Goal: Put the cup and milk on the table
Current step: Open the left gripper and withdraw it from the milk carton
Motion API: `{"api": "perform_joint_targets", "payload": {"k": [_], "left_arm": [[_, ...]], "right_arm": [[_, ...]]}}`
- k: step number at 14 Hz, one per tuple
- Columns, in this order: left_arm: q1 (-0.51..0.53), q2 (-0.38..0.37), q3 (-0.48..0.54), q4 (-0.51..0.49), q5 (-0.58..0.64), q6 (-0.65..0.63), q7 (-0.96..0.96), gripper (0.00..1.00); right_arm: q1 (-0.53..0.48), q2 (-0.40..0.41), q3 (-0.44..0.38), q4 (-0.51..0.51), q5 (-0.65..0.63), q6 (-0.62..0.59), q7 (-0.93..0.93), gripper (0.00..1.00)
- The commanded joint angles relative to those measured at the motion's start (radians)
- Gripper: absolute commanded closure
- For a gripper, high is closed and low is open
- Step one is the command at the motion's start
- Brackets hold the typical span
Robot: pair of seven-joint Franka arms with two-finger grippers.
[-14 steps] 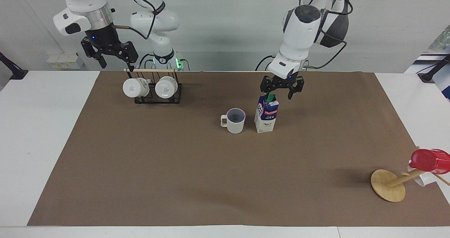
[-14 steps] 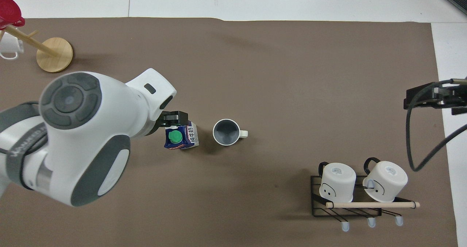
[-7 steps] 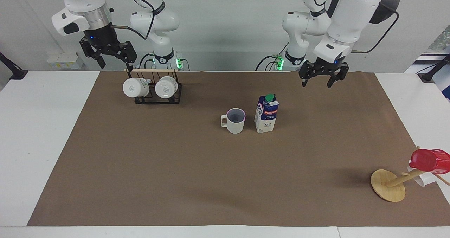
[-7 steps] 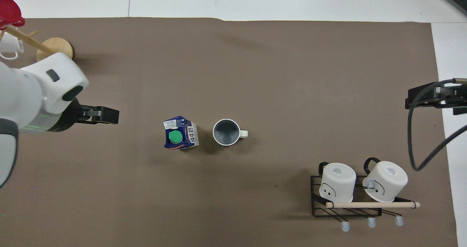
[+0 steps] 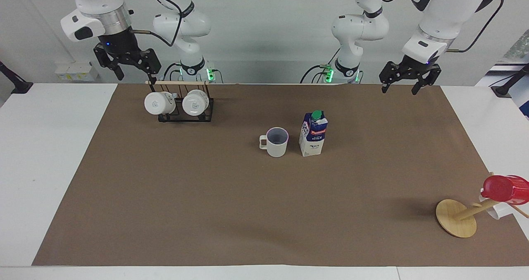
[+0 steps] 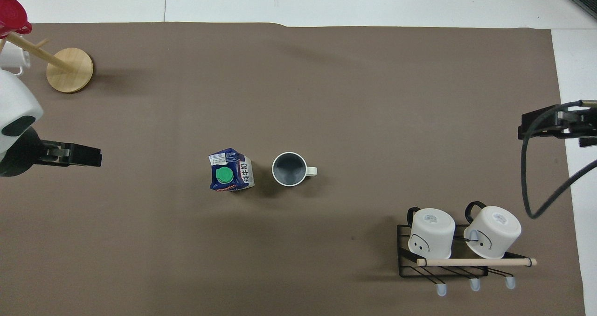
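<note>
The off-white round cup with the grey-blue inside (image 5: 276, 141) stands upright on the brown paper sheet of the big white tabletop (image 5: 264, 214), near the middle. Just beside it, toward the left arm's end, stands the tall blue and white milk carton with the green cap (image 5: 313, 134); the two do not touch. The facing view shows the carton's red band and the cup's side. The overhead view looks down into the cup (image 6: 289, 168) and onto the carton's green cap (image 6: 224, 174). The left gripper (image 5: 405, 83) hangs in the air near the paper's side edge at the left arm's end, fingers spread open and empty. The right gripper (image 5: 131, 68) hangs high over the paper's other side edge, off to one side of the black wire rack with a wooden rod (image 5: 186, 106), fingers also open and empty. Two shiny white mugs (image 5: 177, 102) lie on that rack. At the left arm's end stands a round wooden stand (image 5: 456, 218) with a shiny red cup (image 5: 504, 189) on its tilted peg.
</note>
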Motion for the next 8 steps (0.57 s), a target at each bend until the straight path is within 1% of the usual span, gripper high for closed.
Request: {"api": "perform_joint_targets", "payload": {"k": [1,8], "left_arm": [[0.009,-0.008,-0.009,0.01,0.013,-0.015,0.004,0.0],[0.013,-0.006,-0.009,0.011,0.013,-0.006,0.006,0.0]], "right_arm": [[-0.016,-0.005,0.005,0.004,0.022,-0.006,-0.015,0.0],[-0.016,-0.005,0.005,0.004,0.022,-0.006,-0.015,0.0]]}}
